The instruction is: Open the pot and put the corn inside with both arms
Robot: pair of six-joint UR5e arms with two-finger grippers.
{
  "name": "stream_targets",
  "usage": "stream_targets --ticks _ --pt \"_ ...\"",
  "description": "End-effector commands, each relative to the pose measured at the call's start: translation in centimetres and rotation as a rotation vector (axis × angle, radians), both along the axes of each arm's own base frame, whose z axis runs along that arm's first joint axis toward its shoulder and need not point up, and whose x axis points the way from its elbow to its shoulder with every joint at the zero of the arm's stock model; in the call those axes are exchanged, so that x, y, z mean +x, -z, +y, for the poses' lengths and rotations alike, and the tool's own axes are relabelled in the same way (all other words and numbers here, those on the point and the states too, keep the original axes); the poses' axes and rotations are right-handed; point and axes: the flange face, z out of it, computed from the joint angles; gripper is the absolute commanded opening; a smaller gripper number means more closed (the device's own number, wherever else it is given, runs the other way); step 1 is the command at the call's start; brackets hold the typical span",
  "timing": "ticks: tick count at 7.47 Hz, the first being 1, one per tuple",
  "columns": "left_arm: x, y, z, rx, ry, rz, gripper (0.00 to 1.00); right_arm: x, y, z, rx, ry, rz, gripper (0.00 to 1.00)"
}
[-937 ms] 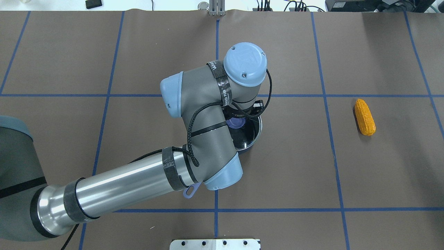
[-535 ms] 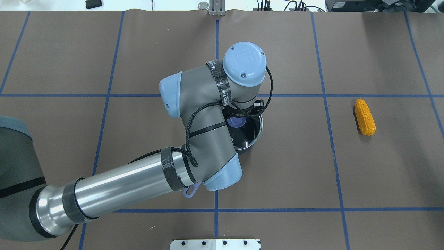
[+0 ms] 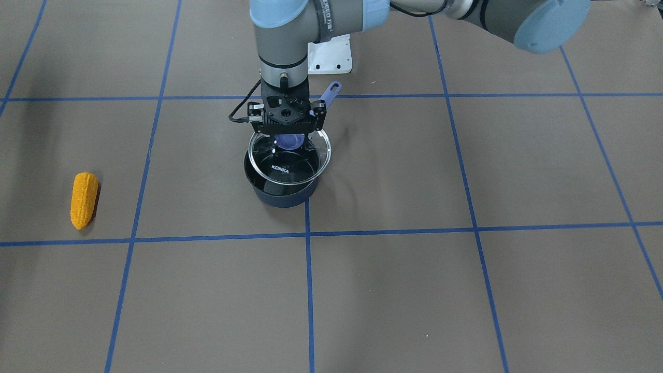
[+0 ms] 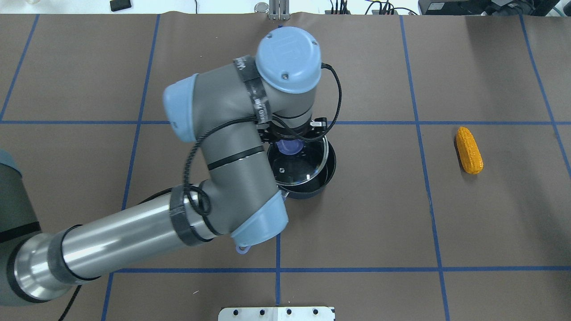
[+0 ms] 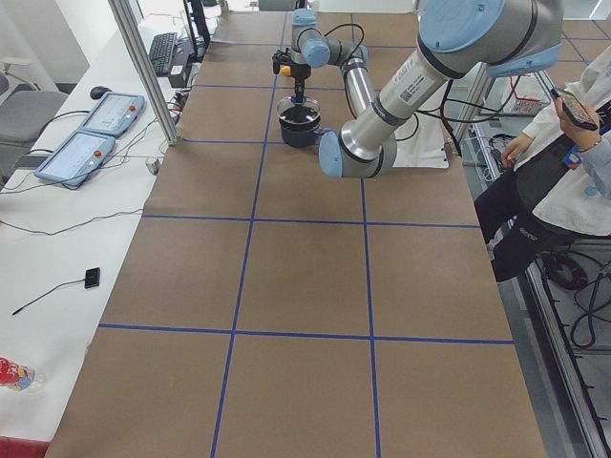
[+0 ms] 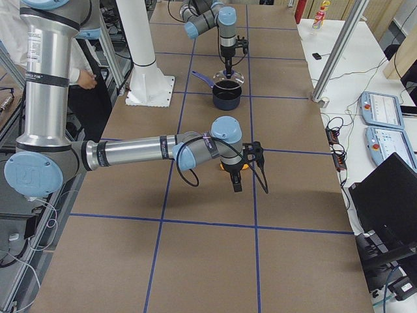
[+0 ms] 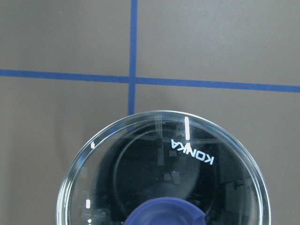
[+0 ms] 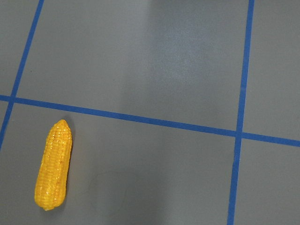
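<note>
While left claw [image 3: 289, 138] clamps the knob [image 3: 291, 142], the lid [image 3: 290, 167] has risen off the pot [image 3: 284, 198].

My left hand [image 3: 288, 135] grips the blue knob of the round glass lid [image 4: 296, 168], which hangs just above the open mouth of the dark blue metal pot [image 4: 317, 187] at bench centre. The bumpy orange-yellow toy corn cob [image 4: 469, 150] lies flat, well apart at the pot's 3 o'clock seen from overhead, narrow end toward 12. My right hand [image 6: 236, 182] hovers well off to the side of it.

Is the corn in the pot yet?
No, the corn lies on the table, well apart from the pot, whose lid the left gripper holds.
</note>
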Motion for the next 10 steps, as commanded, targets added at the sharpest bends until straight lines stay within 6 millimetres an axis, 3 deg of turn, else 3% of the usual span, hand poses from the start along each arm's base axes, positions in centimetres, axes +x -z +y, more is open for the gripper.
stream_targets --ticks 1,3,5,7,9,10 --pt "-10.1 -6.9 0.5 0.077 -0.086 -0.015 0.26 -1.0 0.1 0.0 -0.018 0.003 -0.003 1.0" --pt "-18.3 -14.0 0.5 0.175 -0.162 -0.068 0.26 -3.7 0.6 0.0 -0.025 -0.031 -0.001 1.0" --pt "-24.5 -20.4 1.5 0.214 -0.236 -0.12 0.26 -9.9 1.5 0.8 -0.023 -0.096 -0.014 1.0" --pt "-28.1 -26.4 3.1 0.228 -0.306 -0.176 0.26 -14.8 1.8 1.7 -0.027 -0.113 0.001 1.0" --pt "-29.8 -33.1 4.9 0.276 -0.338 -0.171 0.23 -20.0 2.7 2.8 -0.039 -0.138 0.002 1.0" --pt "-30.7 -35.3 6.0 0.279 -0.342 -0.17 0.23 -21.5 3.2 2.9 -0.019 -0.129 0.009 1.0"
